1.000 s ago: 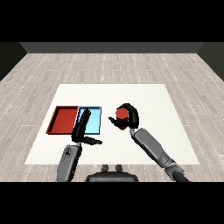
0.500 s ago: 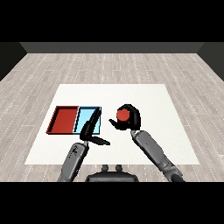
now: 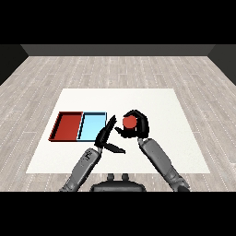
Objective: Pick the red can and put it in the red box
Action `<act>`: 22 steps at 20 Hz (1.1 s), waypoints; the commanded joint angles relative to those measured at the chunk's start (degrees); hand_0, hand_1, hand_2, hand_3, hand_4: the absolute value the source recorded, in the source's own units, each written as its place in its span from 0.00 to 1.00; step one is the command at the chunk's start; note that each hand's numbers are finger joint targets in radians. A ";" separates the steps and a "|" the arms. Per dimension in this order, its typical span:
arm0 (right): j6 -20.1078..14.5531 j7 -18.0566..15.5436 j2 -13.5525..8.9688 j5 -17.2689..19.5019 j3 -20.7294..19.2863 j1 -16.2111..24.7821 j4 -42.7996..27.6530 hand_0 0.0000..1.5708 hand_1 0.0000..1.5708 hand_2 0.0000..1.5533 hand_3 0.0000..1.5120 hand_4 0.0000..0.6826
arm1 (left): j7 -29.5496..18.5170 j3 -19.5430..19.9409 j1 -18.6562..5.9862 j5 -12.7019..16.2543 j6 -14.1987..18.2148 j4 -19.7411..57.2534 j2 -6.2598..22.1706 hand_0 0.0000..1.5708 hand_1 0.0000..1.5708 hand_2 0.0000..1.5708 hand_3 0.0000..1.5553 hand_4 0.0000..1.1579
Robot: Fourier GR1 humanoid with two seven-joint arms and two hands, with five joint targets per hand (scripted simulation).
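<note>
Our right hand [image 3: 136, 125] is curled round the red can [image 3: 130, 121], the black fingers arching over the can's top and far side and the thumb closing in from below. The can's round red top faces up toward our head, and it sits inside the curl of that hand, above the white tabletop [image 3: 156, 103]; we cannot tell whether its base touches the surface. The grey right forearm [image 3: 159, 159] runs back from the hand toward the lower right.

Just to the left of the right hand, close beside the can but not touching it as far as we can see, is our left hand [image 3: 106, 137]. Its fingers are straight and stretched out, pointing up and away from us, with the thumb splayed off to the right toward the right forearm. It holds nothing. Its grey forearm [image 3: 83, 168] comes in from the lower left.

Beyond the left hand's fingertips, and just to their left, lies the light blue tray [image 3: 92, 126]; the back of the hand overlaps its near right corner in our view. Farther left again, touching the blue tray side by side, lies the red tray [image 3: 68, 126]. The can is well apart from the red tray, with the blue tray and our left hand lying between them.
</note>
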 commanded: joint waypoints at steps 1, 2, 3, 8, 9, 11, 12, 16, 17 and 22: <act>-0.66 3.97 2.58 4.71 1.52 0.98 -3.24 1.00 1.00 0.95 0.94 0.95 | -1.75 -0.93 0.95 1.89 -0.93 2.99 -0.01 0.00 0.00 0.00 0.00 0.00; 2.12 -0.68 3.99 3.84 0.59 1.84 1.90 1.00 1.00 0.95 0.93 0.95 | -0.11 -2.07 0.37 2.83 0.91 2.02 -0.01 0.00 0.00 0.00 0.00 0.00; 2.68 3.87 2.28 3.83 -2.06 0.02 -1.35 1.00 1.00 0.95 0.94 0.96 | -0.51 -3.72 -2.84 4.75 2.90 4.99 -0.01 0.00 0.00 0.00 0.00 0.00; 4.34 0.05 6.95 6.19 -1.15 0.17 1.20 1.00 1.00 0.95 0.93 0.94 | -5.79 -3.63 -4.56 8.56 1.75 11.52 -0.01 0.00 0.00 0.00 0.00 0.00; 6.96 1.73 5.18 5.11 -2.98 1.92 -2.28 1.00 1.00 0.95 0.93 0.93 | -0.03 -6.04 -6.26 7.92 5.33 7.14 -0.01 0.00 0.00 0.00 0.00 0.00; 4.73 2.48 7.83 7.60 -1.53 0.44 -0.65 1.00 1.00 0.95 0.93 0.92 | 0.55 -0.91 -4.82 7.06 0.36 5.81 -0.01 0.00 0.00 0.00 0.00 0.00; 3.56 3.77 7.86 9.19 0.69 3.09 -4.03 1.00 1.00 0.95 0.93 0.93 | -1.85 -1.01 -3.85 6.95 -0.60 7.29 -0.01 0.00 0.00 0.00 0.00 0.00; 6.54 1.56 7.93 7.33 -1.72 2.60 -1.98 1.00 1.00 0.95 0.93 0.92 | 1.03 -3.98 -2.01 5.95 1.69 4.17 -0.01 0.00 0.00 0.00 0.00 0.00; 2.18 0.85 7.95 5.75 1.03 -3.57 2.55 1.00 1.00 0.95 0.93 0.91 | -2.75 -3.97 -4.97 8.75 0.90 9.39 -0.01 0.00 0.00 0.00 0.00 0.00; 2.14 5.79 7.97 7.91 3.04 -1.18 -3.22 1.00 1.00 0.95 0.93 0.96 | -3.30 -5.05 -7.43 11.11 1.74 8.73 -0.01 0.00 0.00 0.00 0.00 0.00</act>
